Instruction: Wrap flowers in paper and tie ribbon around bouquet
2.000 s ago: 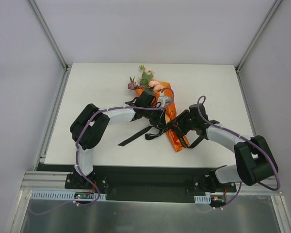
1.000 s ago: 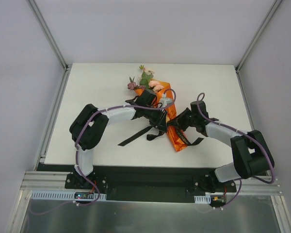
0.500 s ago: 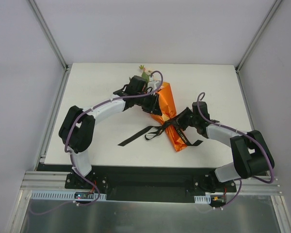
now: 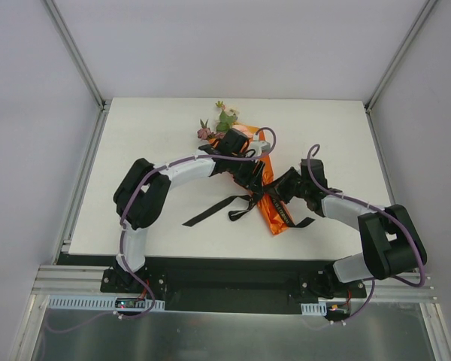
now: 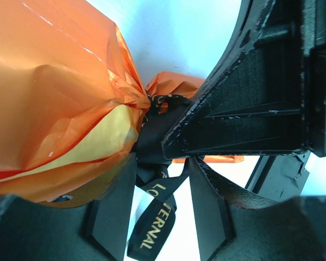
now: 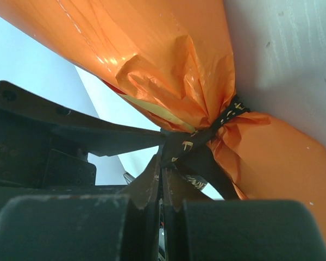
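The bouquet lies slantwise on the white table (image 4: 150,150), its orange paper (image 4: 275,213) cinched at the waist by the black ribbon (image 4: 210,212). Flowers (image 4: 224,120), pink with green leaves, stick out at the far end. My left gripper (image 4: 249,179) sits at the knot from the left. In the left wrist view the left gripper (image 5: 162,163) is open, a gold-lettered ribbon (image 5: 152,228) loop hanging loose between its fingers. From the right, my right gripper (image 4: 273,194) meets the knot. In the right wrist view the right gripper (image 6: 163,159) is shut on the ribbon (image 6: 187,145) just beside the bunched paper (image 6: 168,70).
Ribbon tails trail over the table toward the near left and by the cone's narrow tip (image 4: 301,222). The two gripper heads nearly touch at the knot; the right one (image 5: 261,98) fills the upper right of the left wrist view. Metal frame posts (image 4: 86,75) stand at the table's far corners.
The left arm swung up toward the flower end, then came back to the knot, and its jaws opened. The right gripper closed on the ribbon and stayed in place.
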Controlling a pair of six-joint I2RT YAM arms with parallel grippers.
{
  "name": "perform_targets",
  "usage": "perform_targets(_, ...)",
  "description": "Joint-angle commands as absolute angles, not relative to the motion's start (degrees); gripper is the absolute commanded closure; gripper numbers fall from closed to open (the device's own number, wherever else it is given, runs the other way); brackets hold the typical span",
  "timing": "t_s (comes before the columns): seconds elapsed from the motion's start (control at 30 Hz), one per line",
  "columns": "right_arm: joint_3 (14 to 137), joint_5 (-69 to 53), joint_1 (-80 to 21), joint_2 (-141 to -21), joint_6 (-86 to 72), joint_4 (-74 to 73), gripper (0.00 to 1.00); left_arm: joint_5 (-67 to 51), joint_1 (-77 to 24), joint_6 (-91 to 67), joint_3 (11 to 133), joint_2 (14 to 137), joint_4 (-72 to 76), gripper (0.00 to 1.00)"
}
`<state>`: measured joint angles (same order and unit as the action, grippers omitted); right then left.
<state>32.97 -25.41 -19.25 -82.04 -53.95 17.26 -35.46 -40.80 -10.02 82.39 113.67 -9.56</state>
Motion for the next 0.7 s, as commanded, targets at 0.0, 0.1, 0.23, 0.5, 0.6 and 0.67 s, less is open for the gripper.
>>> perform_targets(0.0,32.96,-27.16,-18.63,-79.72,-53.88,20.3,0.99,-34.98,-40.6,-7.56,85.43,114.78,-10.11,0.56)
perform_targets(0.1,32.96,-27.25,-18.55,-79.37,-53.88,20.48,0.99,-34.89,-40.69,-7.47,85.34,115.4,-10.11,0.55)
perform_targets(0.23,32.96,-27.51,-18.46,-79.28,-53.96,20.48,0.99,-32.87,-40.78,-6.77,85.16,115.4,-10.02,0.54)
perform_targets(0.5,32.35,-28.3,-18.46,-79.72,-54.32,21.71,0.99,-30.68,-40.87,-8.35,87.54,117.25,-10.02,0.62)
perform_targets(0.6,31.73,-28.13,-18.46,-79.45,-53.35,21.45,0.99,-29.18,-40.96,-8.53,87.45,116.54,-10.02,0.81)
perform_targets(0.67,31.64,-28.13,-18.46,-79.63,-52.21,20.05,0.98,-28.48,-40.87,-8.7,87.19,115.49,-10.02,0.94)
